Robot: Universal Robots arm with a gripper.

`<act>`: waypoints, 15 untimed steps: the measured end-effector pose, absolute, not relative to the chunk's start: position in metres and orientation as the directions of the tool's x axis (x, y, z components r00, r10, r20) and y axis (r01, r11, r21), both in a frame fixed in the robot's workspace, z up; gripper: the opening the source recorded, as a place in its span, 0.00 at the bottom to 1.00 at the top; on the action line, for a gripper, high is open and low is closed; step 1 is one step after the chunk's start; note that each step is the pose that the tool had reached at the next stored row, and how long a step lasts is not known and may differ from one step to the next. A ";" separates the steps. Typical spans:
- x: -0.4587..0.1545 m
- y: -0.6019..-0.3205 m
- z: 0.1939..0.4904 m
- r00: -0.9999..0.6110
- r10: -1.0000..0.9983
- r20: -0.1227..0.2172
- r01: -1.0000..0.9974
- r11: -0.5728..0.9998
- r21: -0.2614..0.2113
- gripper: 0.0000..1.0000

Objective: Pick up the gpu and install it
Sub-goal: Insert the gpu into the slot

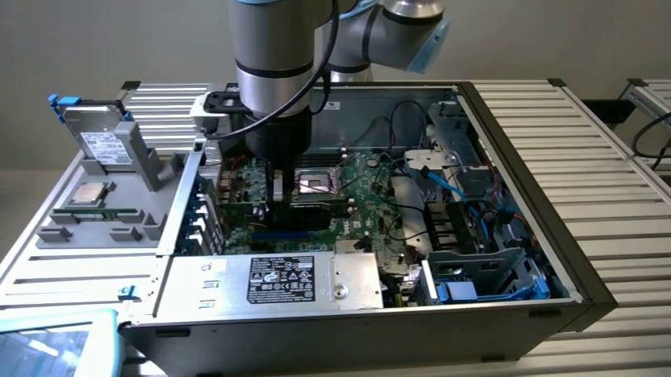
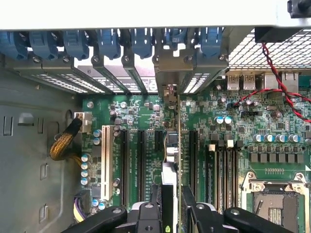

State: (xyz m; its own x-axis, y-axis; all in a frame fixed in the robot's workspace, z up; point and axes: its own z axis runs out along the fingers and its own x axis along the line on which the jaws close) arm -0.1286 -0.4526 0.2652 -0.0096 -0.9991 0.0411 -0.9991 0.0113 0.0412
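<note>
The black 2-fingered gripper reaches down into the open black desktop computer case, which takes up the middle of the slatted aluminium table. Its fingers are clenched on the gpu, a thin green card with a black cooler and a silver end bracket. In the wrist view the card is seen edge-on above the green motherboard. Its bracket end sits close to the row of blue plastic slot clips along the case wall. Long black expansion slots lie bare on either side of the card, with 1 white slot further off. That leaves open room on both flanks. The square metal processor socket lies near the gripper. A twisted red and black wire pair crosses the board well apart from the card. The grey power supply box carries a black label whose print cannot be read. Towards the table edge at the exterior view's left, a grey plastic fixture holds a silver hard drive with a white label, its text illegible too.
</note>
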 end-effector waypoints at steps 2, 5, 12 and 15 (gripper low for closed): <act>-0.129 -0.452 0.265 -0.014 -0.999 0.041 -0.999 0.016 0.042 0.28; -0.129 -0.452 0.265 -0.030 -0.999 0.041 -0.999 0.031 0.042 0.28; -0.130 -0.452 0.265 -0.030 -0.999 0.041 -0.999 0.031 0.043 0.28; -0.132 -0.452 0.265 -0.030 -0.999 0.041 -0.999 0.031 0.043 0.28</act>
State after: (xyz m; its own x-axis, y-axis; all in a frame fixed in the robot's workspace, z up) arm -0.1318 -0.4522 0.2645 -0.0296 -0.9987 0.0411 -0.9986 0.0313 0.0426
